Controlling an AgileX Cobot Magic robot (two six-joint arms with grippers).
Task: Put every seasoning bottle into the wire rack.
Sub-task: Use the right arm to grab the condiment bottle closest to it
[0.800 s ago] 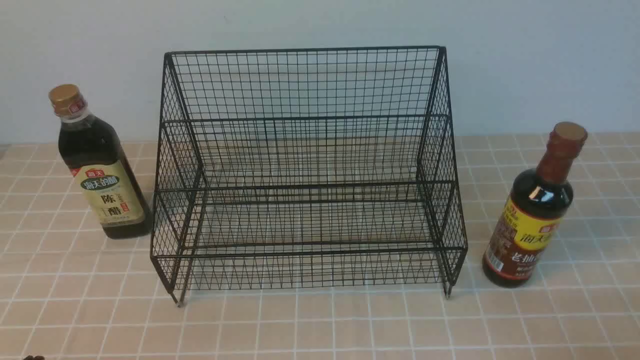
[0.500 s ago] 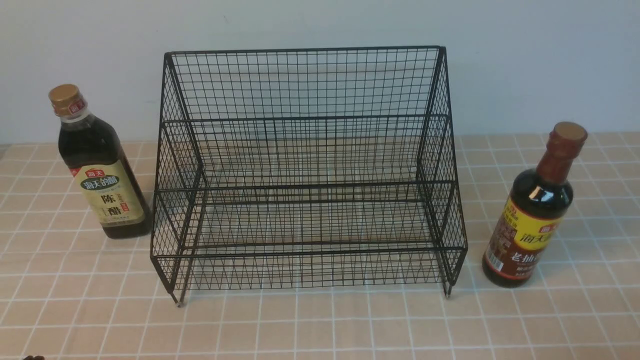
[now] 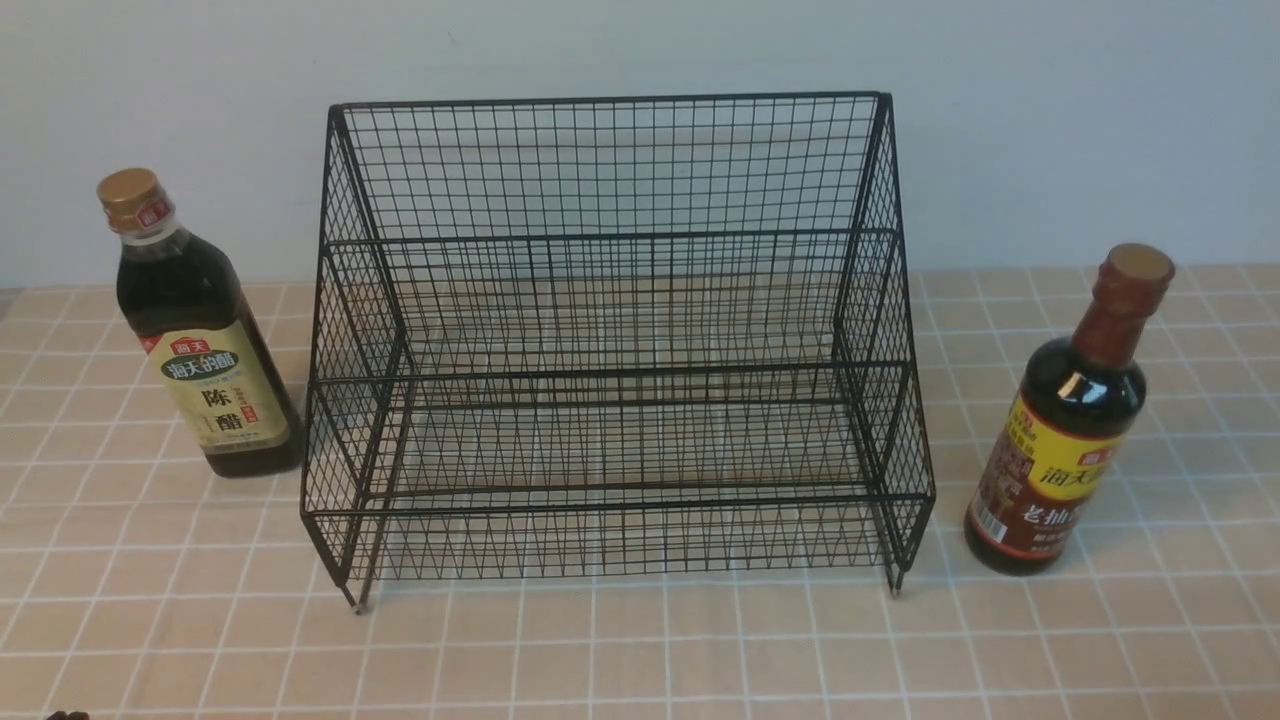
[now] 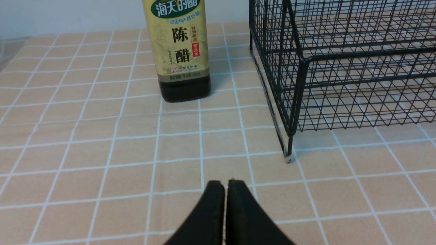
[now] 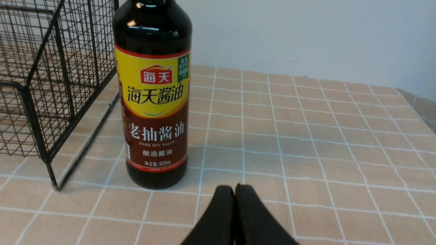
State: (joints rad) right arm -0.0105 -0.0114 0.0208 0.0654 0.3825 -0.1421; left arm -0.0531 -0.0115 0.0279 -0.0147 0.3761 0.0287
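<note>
The black wire rack (image 3: 615, 350) stands empty in the middle of the tiled table; it also shows in the left wrist view (image 4: 340, 68) and the right wrist view (image 5: 44, 78). The squarish gold-capped bottle (image 3: 200, 330) with a beige-green label stands upright to its left, also in the left wrist view (image 4: 178, 51). The round brown-capped bottle (image 3: 1070, 420) with a yellow-red label stands upright to its right, also in the right wrist view (image 5: 153, 92). My left gripper (image 4: 224, 183) is shut and empty, well short of the squarish bottle. My right gripper (image 5: 235, 189) is shut and empty, well short of the round bottle.
A pale wall (image 3: 640, 50) rises right behind the rack and the bottles. The table's right edge (image 5: 419, 102) shows in the right wrist view. A small dark bit of the left arm (image 3: 68, 715) shows at the front view's bottom left corner.
</note>
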